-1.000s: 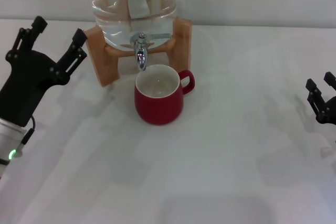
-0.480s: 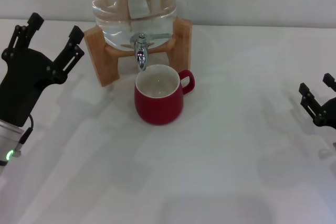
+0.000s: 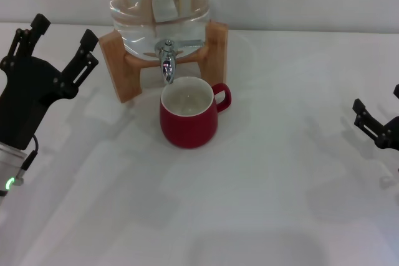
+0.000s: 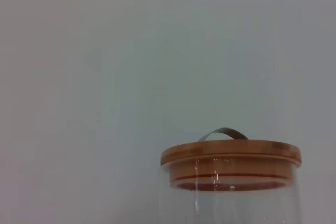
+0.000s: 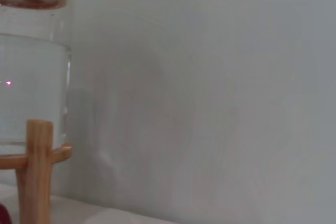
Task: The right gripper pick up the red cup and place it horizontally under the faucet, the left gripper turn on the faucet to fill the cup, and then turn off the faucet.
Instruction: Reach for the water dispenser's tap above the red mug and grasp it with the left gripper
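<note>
The red cup [image 3: 188,119] stands upright on the white table directly below the spout of the chrome faucet [image 3: 166,59], with its handle toward the right. No water stream shows at the spout. The faucet sits on a clear water jug [image 3: 156,4] in a wooden stand [image 3: 118,70]. My left gripper [image 3: 62,37] is open, held left of the stand and apart from the faucet. My right gripper [image 3: 379,126] is open at the right edge, far from the cup. The left wrist view shows the jug's wooden lid [image 4: 231,156] and the top of the jug. The right wrist view shows the jug [image 5: 31,77] and a stand post [image 5: 38,171].
A pale wall rises behind the table. The white tabletop [image 3: 280,172] stretches in front of and to the right of the cup.
My left gripper has drifted a little left, away from the stand. My right gripper has opened wider near the right edge. The cup has not moved.
</note>
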Controlling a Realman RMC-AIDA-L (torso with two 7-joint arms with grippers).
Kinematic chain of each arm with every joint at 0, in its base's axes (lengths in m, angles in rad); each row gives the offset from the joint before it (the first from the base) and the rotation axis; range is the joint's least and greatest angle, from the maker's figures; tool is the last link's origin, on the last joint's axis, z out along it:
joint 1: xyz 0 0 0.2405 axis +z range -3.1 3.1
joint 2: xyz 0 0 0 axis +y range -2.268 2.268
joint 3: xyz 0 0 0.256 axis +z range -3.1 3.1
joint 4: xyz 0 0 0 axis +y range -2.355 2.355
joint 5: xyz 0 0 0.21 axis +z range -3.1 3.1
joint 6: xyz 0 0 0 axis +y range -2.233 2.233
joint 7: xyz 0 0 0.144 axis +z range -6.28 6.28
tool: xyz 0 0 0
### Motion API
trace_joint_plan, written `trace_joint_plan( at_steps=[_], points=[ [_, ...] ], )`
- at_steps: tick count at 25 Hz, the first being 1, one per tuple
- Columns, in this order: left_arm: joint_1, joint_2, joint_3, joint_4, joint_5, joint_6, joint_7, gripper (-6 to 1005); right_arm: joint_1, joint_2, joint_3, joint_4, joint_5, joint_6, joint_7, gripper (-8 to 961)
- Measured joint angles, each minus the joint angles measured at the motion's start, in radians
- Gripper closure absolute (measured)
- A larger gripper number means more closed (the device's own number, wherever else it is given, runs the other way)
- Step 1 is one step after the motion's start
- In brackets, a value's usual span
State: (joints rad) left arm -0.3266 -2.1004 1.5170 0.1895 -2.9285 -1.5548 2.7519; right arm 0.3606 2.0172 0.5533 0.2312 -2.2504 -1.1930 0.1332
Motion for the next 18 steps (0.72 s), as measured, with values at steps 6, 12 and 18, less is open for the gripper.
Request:
trace_joint_plan(
  at_steps=[6,12,18],
  points=[
    [0.0,0.001,0.0,0.016,0.0,0.022,-0.029,109,-0.003,0.0,0.003,0.002,0.003,0.001,0.004,86],
    [0.005,0.005,0.016,0.086,0.005,0.129,-0.09,109,-0.003,-0.001,0.003,-0.001,0.003,0.003,0.003,87],
    [0.082,0.009,0.086,0.287,0.008,0.342,-0.112,109,-0.002,-0.002,0.005,-0.004,0.005,0.003,0.003,87]
  ],
)
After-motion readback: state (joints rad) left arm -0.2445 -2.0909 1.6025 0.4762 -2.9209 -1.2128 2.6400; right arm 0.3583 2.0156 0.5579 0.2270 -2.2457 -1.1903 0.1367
